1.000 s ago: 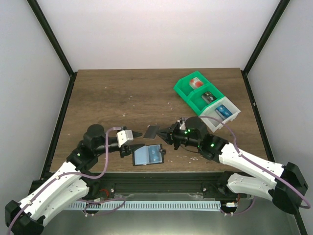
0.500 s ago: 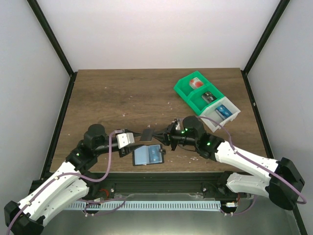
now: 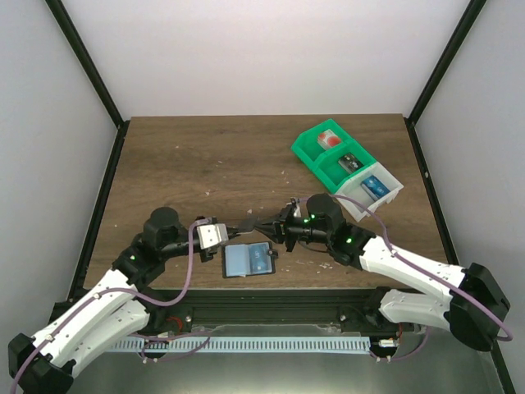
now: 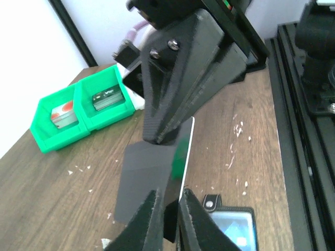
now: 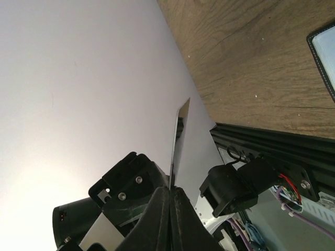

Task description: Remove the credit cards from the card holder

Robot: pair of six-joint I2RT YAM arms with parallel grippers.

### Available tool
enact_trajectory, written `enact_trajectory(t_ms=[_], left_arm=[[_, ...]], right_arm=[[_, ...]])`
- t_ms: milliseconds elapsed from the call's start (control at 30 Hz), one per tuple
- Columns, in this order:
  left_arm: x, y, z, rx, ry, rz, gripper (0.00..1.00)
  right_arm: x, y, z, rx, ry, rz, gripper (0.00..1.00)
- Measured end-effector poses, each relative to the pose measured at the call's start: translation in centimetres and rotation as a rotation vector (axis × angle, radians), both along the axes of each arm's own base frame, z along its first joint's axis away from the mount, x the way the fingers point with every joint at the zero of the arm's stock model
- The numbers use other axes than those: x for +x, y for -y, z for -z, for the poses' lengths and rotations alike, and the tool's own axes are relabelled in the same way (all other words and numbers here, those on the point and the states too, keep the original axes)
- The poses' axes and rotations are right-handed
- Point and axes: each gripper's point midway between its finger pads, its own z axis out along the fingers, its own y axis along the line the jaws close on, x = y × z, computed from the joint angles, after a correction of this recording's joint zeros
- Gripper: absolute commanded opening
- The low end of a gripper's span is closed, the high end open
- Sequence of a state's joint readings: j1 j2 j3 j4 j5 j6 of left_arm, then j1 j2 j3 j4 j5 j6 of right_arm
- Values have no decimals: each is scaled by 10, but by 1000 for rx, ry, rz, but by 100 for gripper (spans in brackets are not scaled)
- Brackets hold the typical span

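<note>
Credit card (image 4: 146,178): hung in the air, just beyond the card holder (image 3: 248,261)
Right jaws: pinched its far end
Left jaws: stood close around its near edge; grip impossible to tell
Card holder: lay flat on the desk (image 3: 189,164)

Green-and-white bin (image 3: 308,162) on wooden table (image 3: 205,164)

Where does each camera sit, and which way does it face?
Top: above and behind the bases, looking down on the table; both arms show, left gripper and right gripper meeting at the card.
Left wrist: on the left arm, facing right toward the green bin; own fingers flank the card.
Right wrist: on the right arm, facing left toward the wall; own fingers pinch the card edge.
Shared: both wrist views catch card and wallet.
</note>
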State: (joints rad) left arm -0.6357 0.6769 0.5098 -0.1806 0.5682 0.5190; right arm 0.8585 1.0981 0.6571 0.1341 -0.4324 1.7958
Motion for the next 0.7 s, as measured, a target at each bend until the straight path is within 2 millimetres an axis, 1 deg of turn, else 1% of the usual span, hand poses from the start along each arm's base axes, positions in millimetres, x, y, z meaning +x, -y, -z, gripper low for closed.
enact_trajectory(t_ms=[100,133,267,433,533,700], left_arm=[[0,0,-3,-4,24,-2,0],[0,-1,-3,-5,25,-2,0],[1,-2,-5,-18,17,-23,0],[8,-3,-7,-43,-25,-73,0],[13,-3,-9,-74,-78,-112,0],[21,-1,-19,-189,-260,-192,0]], right_arm=[[-1,0,1,4,-5,-5,1],[-1,-1,1,10,-3,-8,4],[-2,-1,2,27,26,-16,24],[-6,7,10,14,106,-18,43],[-9,17,12,-3,225,-20,51],[-16,35,-2,-3,537,-20,51]])
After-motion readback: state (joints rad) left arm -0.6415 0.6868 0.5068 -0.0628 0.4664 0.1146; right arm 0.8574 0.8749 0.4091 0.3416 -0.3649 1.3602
